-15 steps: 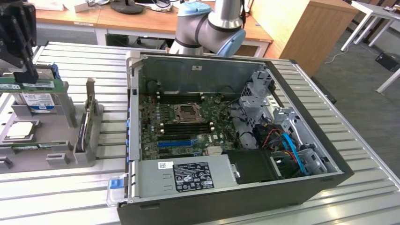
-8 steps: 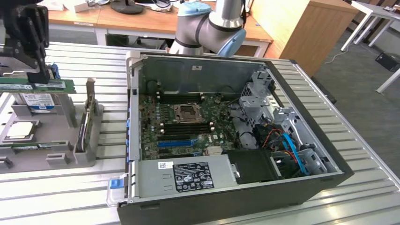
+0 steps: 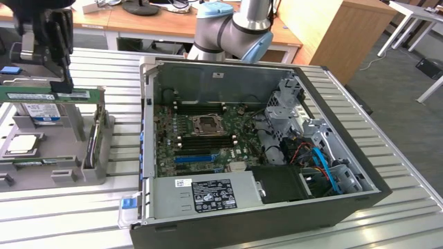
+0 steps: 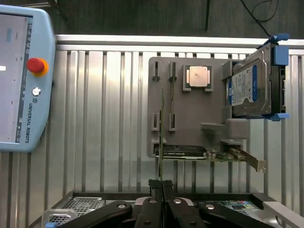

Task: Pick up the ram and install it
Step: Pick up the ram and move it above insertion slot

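The ram [image 3: 43, 95], a long green stick, is held level between my fingers at the exterior view's left, over the grey parts holder [image 3: 62, 174]. My gripper [image 3: 61, 87] is shut on it from above. In the wrist view the ram [image 4: 161, 133] appears edge-on as a thin line running out from my gripper [image 4: 161, 186], whose black fingers [image 4: 153, 190] press on both sides of it. The open computer case [image 3: 315, 78] lies to the exterior view's right, with its motherboard [image 3: 207, 137] and memory slots exposed.
On the holder sit a silver hard drive [image 3: 41, 111] [image 4: 247, 90], a processor chip [image 3: 21, 145] [image 4: 198, 77] and an expansion card [image 4: 183, 152]. A teach pendant [image 4: 23, 76] lies on the slatted metal table [image 3: 415, 207]. Drive cages and cables [image 3: 318, 155] crowd the case's right side.
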Available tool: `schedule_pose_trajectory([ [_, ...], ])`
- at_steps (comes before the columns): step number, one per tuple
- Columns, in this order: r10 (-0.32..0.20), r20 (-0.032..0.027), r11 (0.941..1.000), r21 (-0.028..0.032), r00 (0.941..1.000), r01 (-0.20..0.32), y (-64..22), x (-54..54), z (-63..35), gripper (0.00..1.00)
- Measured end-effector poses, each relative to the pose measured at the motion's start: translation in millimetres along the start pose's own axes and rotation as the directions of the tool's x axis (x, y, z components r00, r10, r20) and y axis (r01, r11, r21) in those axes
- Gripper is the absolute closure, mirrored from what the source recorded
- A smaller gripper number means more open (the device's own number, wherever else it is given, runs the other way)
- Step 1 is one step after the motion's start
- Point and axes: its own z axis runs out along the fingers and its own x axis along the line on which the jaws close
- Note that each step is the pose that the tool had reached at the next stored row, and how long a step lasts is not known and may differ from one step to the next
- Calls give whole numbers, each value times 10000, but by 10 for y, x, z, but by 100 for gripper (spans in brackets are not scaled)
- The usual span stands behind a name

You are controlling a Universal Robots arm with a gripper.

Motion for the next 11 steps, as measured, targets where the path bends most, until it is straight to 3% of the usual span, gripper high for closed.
schedule_pose_trajectory([
  [11, 0, 5, 10000, -1, 10000, 0, -430, 16, -21, 89],
])
